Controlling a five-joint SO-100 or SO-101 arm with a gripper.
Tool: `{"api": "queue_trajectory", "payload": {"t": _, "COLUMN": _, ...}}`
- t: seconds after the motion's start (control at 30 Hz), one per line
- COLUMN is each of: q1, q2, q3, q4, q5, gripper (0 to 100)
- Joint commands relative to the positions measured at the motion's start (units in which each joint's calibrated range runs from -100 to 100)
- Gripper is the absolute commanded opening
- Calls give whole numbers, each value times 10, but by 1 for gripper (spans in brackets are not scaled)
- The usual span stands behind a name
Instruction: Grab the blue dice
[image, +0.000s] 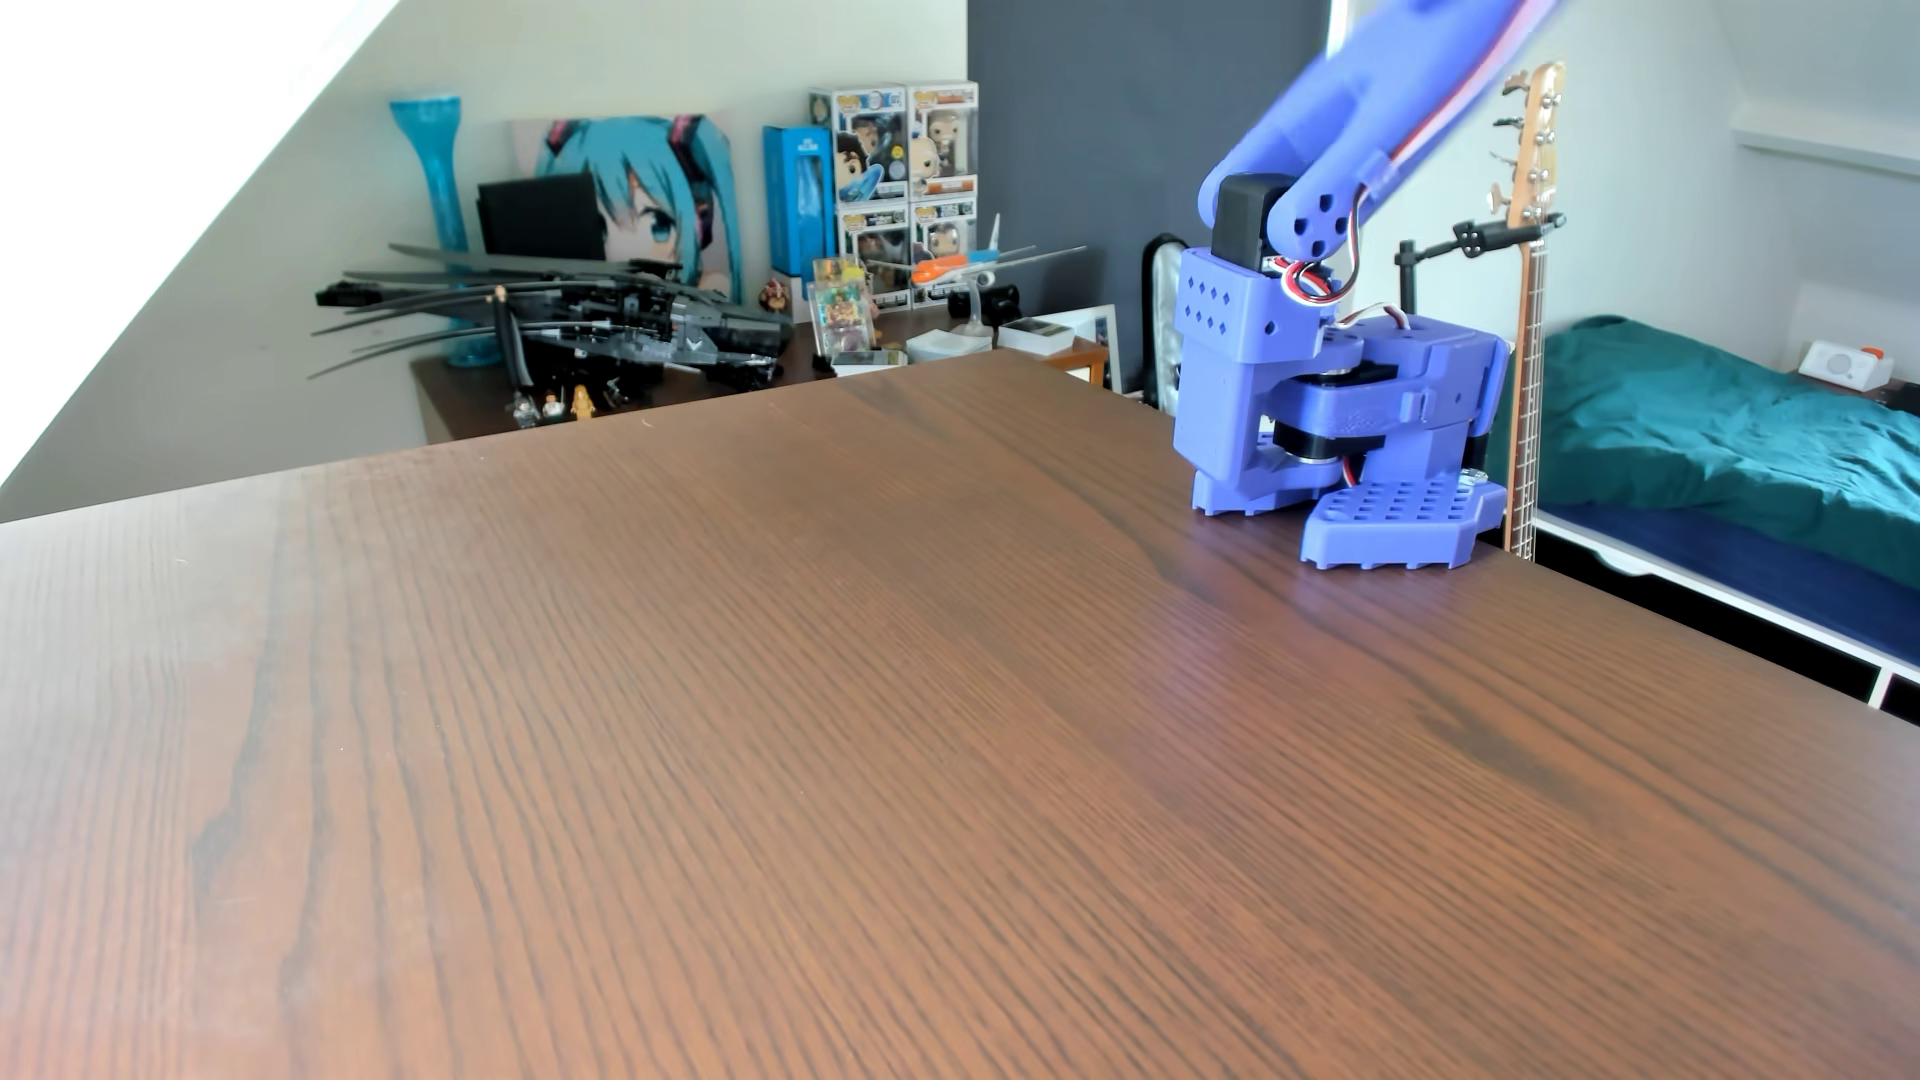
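Toward two o'clock on the wooden counter (831, 727), the blue arm's base stood near the far edge, its perforated foot (1397, 519) lying flat on the wood. Whether the hand was clenched or released could not be told, and the dice was nowhere visible.

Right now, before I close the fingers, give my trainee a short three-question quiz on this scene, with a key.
1. True or false: a marbled blue die lies in plain sight on the dark brown wood-grain table.
2. Where is the arm's blue perforated plastic base? A) low by the table's far right edge B) mid-table C) by the near left edge
3. Which instrument stands upright just beyond it?
Key: 1 false; 2 A; 3 the wooden-necked guitar.
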Motion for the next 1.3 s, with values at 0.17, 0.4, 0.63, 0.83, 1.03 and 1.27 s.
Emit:
{"api": "queue_trajectory", "payload": {"t": 0.17, "q1": -18, "q2": -159, "q3": -9, "q4": -40, "q5": -27, "gripper": 2}}
{"api": "queue_trajectory", "payload": {"t": 0.4, "q1": -56, "q2": -184, "q3": 14, "q4": -37, "q5": -32, "gripper": 2}}
{"api": "queue_trajectory", "payload": {"t": 0.63, "q1": -87, "q2": -287, "q3": 214, "q4": -81, "q5": -25, "gripper": 2}}
{"api": "queue_trajectory", "payload": {"t": 0.83, "q1": -130, "q2": -328, "q3": 309, "q4": -90, "q5": 6, "gripper": 2}}
{"api": "queue_trajectory", "payload": {"t": 1.03, "q1": -120, "q2": -330, "q3": 367, "q4": -99, "q5": 6, "gripper": 2}}
{"api": "queue_trajectory", "payload": {"t": 1.27, "q1": -123, "q2": -330, "q3": 411, "q4": -151, "q5": 6, "gripper": 2}}
